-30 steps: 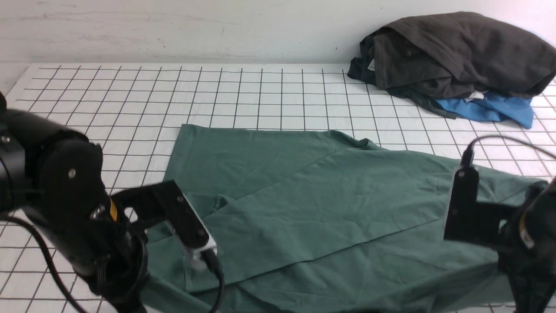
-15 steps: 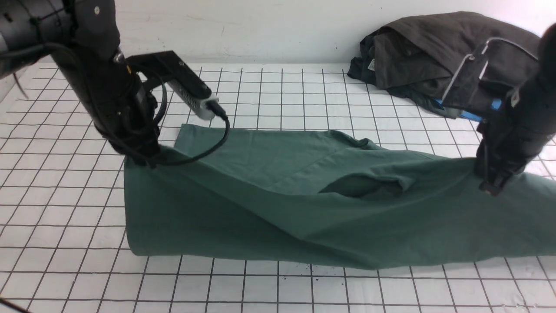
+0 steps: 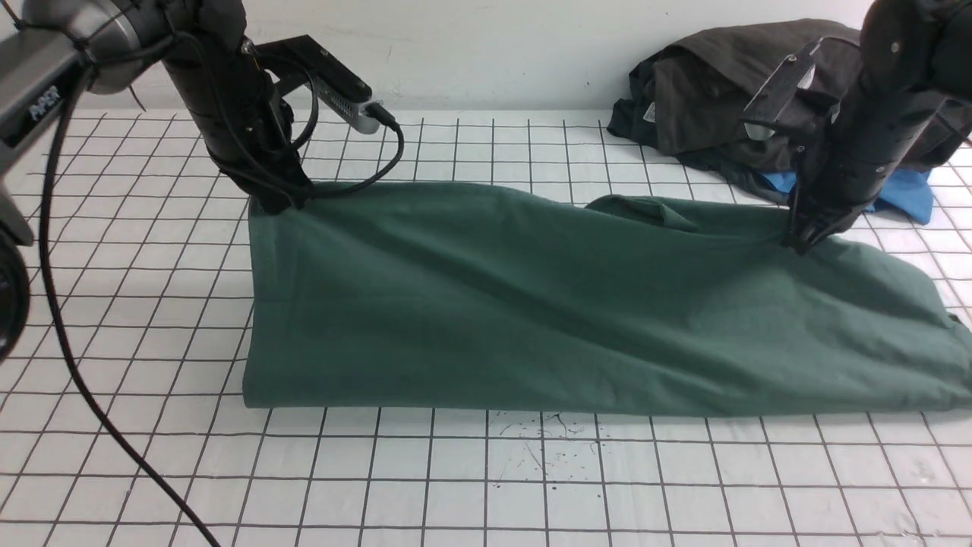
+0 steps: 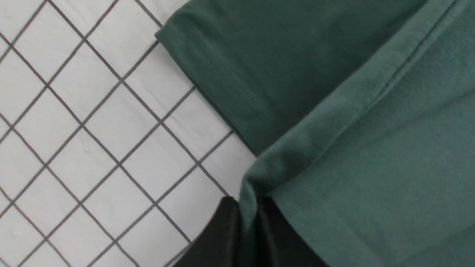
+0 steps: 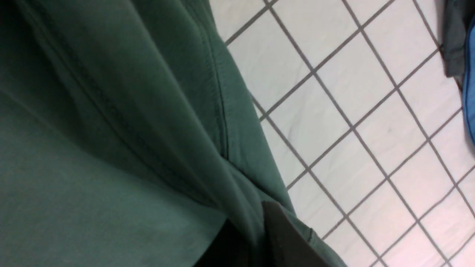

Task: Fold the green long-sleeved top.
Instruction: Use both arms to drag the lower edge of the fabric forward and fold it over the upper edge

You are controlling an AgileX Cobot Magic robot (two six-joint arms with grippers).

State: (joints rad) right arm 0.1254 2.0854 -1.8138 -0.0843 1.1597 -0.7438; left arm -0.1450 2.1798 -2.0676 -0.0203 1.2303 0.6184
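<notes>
The large muted dark-green cotton jersey top lies folded across the middle of the white black-gridded desk; the left end effector, upper left, pinches its far edge, jaws narrow; the right end effector, upper right, likewise clamps the cloth.

White black-gridded table bearing green long-sleeved top; dark garment pile and blue garment far right.

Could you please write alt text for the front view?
The left gripper and right gripper each pinch the far edge of a large dark-green cotton long-sleeved top, folded over on a white gridded table. A heap of dark grey and blue garments lies at far right.
</notes>
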